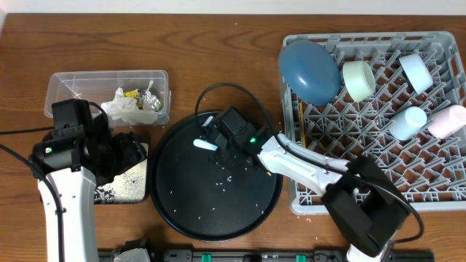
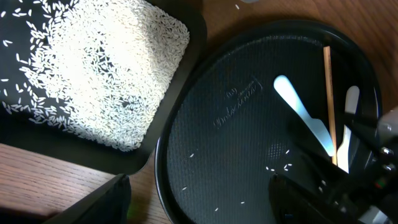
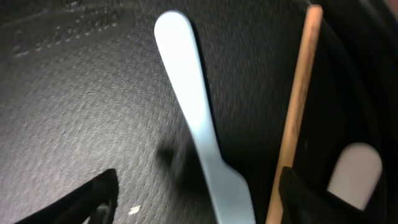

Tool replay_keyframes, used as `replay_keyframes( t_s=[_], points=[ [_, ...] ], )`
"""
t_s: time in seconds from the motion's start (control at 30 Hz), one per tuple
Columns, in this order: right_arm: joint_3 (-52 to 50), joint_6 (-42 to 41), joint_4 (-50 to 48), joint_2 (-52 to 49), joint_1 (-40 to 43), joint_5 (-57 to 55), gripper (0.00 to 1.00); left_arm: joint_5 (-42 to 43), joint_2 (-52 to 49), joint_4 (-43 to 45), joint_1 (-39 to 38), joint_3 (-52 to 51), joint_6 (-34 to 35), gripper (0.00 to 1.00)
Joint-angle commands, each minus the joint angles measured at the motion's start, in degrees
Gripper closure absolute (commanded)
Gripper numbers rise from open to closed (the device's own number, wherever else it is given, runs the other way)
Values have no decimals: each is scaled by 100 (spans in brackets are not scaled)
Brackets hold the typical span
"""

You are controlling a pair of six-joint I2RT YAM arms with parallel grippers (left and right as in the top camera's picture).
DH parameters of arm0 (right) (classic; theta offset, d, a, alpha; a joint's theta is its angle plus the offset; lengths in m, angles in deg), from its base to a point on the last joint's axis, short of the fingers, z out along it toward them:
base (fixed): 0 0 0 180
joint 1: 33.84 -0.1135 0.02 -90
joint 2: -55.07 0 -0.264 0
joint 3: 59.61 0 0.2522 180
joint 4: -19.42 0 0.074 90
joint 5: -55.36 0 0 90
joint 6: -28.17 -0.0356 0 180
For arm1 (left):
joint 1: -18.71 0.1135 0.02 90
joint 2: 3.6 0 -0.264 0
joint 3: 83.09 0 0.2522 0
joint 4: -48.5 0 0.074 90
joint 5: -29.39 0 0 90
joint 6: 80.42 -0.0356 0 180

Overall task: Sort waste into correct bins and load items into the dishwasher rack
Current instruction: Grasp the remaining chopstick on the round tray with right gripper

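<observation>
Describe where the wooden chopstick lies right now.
In the right wrist view, the wooden chopstick lies on the round black tray at the table's middle, just right of the white plastic utensil.

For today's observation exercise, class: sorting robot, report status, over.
Left gripper open, empty, by the rice tray. Right gripper open over white utensil on round black tray. Chopstick close alongside it.
</observation>
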Motion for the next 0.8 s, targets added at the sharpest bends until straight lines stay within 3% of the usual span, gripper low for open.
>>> replay_keyframes(
  t_s=[0.0, 0.2, 0.43, 0.5, 0.6, 0.7, 0.77],
  points=[
    [24, 177, -216, -188, -42, 68, 18, -74, -37, -15, 24, 72, 33, 28],
    [26, 264, -525, -437, -55, 70, 18, -74, -37, -17, 24, 68, 33, 28],
    [24, 260, -415, -680, -111, 92, 37, -74, -37, -13, 24, 55, 33, 28],
    [24, 258, -343, -680, -114, 96, 46, -74, -37, -13, 24, 48, 33, 27],
    [24, 258, -155, -680, -125, 118, 73, -74, -37, -13, 24, 48, 33, 28],
    [26, 258, 120, -680, -133, 131, 94, -74, -37, -13, 24, 48, 33, 28],
    [26, 256, 236, -678, -131, 131, 99, -74, -37, -13, 24, 48, 33, 28]
  ],
)
